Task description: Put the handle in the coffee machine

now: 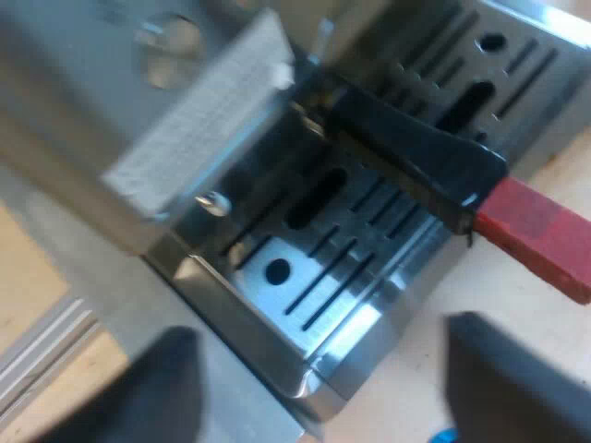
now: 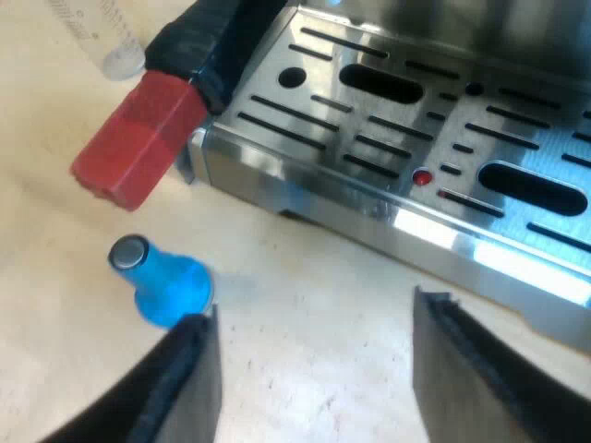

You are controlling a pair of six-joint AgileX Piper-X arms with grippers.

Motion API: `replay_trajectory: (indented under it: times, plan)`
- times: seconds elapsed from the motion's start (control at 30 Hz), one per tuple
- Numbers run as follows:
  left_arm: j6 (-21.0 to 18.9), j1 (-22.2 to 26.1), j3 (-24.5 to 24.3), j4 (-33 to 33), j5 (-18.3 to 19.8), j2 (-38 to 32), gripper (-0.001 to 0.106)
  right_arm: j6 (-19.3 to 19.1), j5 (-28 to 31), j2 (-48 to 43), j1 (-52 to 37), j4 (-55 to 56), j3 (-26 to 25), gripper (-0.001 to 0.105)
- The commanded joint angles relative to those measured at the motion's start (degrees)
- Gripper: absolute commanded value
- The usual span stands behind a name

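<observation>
The holder's dark handle reaches out from under the espresso machine's front and crosses above the slotted drip tray. Its red end sticks out past the tray's edge over the table. The metal head is hidden under the machine, so I cannot tell whether it is locked in. My left gripper hangs open near the tray's corner, away from the handle and holding nothing. My right gripper is open over the table before the tray, with the red end well beyond it.
A blue tamper lies on the light wooden table close to one right finger. A measuring glass stands beyond the red end. A small red float shows in the tray's grille.
</observation>
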Motion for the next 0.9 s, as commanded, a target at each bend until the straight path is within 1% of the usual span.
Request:
replay_trajectory:
  times: [0.03, 0.07, 0.1, 0.13, 0.17, 0.2, 0.27, 0.3, 0.33, 0.37, 0.4, 0.47, 0.5, 0.53, 0.57, 0.6, 0.63, 0.7, 0.73, 0.8, 0.9]
  plan:
    - [-2.8, 2.6, -2.0, 0.7, -0.4, -5.6, 0.070, -1.6, -8.2, -0.6, -4.0, 4.2, -5.5, 0.053]
    - [-3.0, 3.3, -3.0, 0.7, -0.2, -7.2, 0.070, -2.1, -9.9, -0.6, -6.5, 6.2, -7.2, 0.052]
    - [-3.0, 3.7, -3.5, 0.6, -0.1, -7.9, 0.070, -2.1, -10.0, -0.6, -7.4, 7.2, -8.0, 0.052]
    - [-3.0, 4.2, -4.7, 0.0, 0.1, -9.2, 0.070, -2.1, -10.3, -0.8, -10.3, 8.2, -9.3, 0.052]
    - [-3.3, 4.5, -5.7, -0.5, 0.1, -10.1, 0.070, -2.4, -11.8, -1.1, -13.2, 9.1, -10.7, 0.052]
    - [-3.3, 4.7, -6.3, -0.7, 0.1, -10.6, 0.070, -3.5, -13.0, -1.3, -14.7, 9.5, -11.4, 0.052]
    - [-3.3, 4.9, -9.0, 0.0, -0.1, -11.4, 0.070, -8.6, -14.3, -2.6, -20.2, 11.6, -13.9, 0.052]
    - [-3.3, 4.9, -10.1, 1.0, -0.1, -11.4, 0.070, -9.0, -14.3, -2.9, -21.8, 12.2, -14.3, 0.052]
    - [-3.3, 4.9, -11.1, 1.9, -0.2, -11.4, 0.070, -9.7, -14.7, -3.8, -25.3, 13.5, -15.3, 0.052]
    - [-4.3, 4.9, -12.3, 2.9, -0.1, -11.4, 0.070, -10.0, -16.2, -4.8, -29.1, 14.5, -15.9, 0.052]
    - [-4.9, 4.9, -12.7, 3.0, -0.1, -11.5, 0.070, -10.0, -17.3, -5.4, -30.4, 14.8, -16.0, 0.052]
    - [-7.9, 5.3, -13.1, 2.9, -0.2, -11.8, 0.070, -10.3, -21.3, -7.5, -38.7, 16.1, -16.1, 0.052]
    - [-8.3, 5.4, -13.1, 2.9, -0.2, -11.8, 0.070, -10.6, -21.9, -7.8, -40.1, 16.6, -16.1, 0.052]
    - [-8.3, 5.4, -13.1, 3.1, -0.2, -12.0, 0.070, -11.6, -22.5, -9.0, -44.1, 17.7, -16.1, 0.052]
    - [-8.3, 6.5, -13.1, 4.1, 0.3, -12.4, 0.070, -13.2, -22.4, -10.2, -47.9, 19.0, -16.1, 0.052]
    - [-8.3, 7.1, -13.1, 4.6, 0.7, -12.8, 0.070, -14.0, -22.5, -10.8, -49.8, 19.7, -16.1, 0.052]
    - [-8.3, 8.0, -13.1, 5.1, 1.0, -13.4, 0.070, -16.4, -22.5, -12.1, -53.1, 21.0, -16.1, 0.052]
    - [-8.3, 10.1, -13.1, 5.3, 1.1, -14.4, 0.070, -19.9, -22.5, -14.2, -56.7, 22.5, -15.7, 0.052]
    - [-8.4, 11.4, -13.1, 5.4, 1.1, -15.4, 0.070, -20.8, -22.5, -15.9, -58.9, 22.9, -15.0, 0.052]
    - [-8.4, 13.2, -13.1, 6.2, 1.4, -17.0, 0.070, -20.8, -22.5, -18.9, -60.6, 22.8, -13.5, 0.052]
    - [-8.4, 16.3, -12.5, 8.7, 1.6, -20.4, 0.070, -20.8, -22.5, -24.8, -61.0, 22.9, -9.9, 0.052]
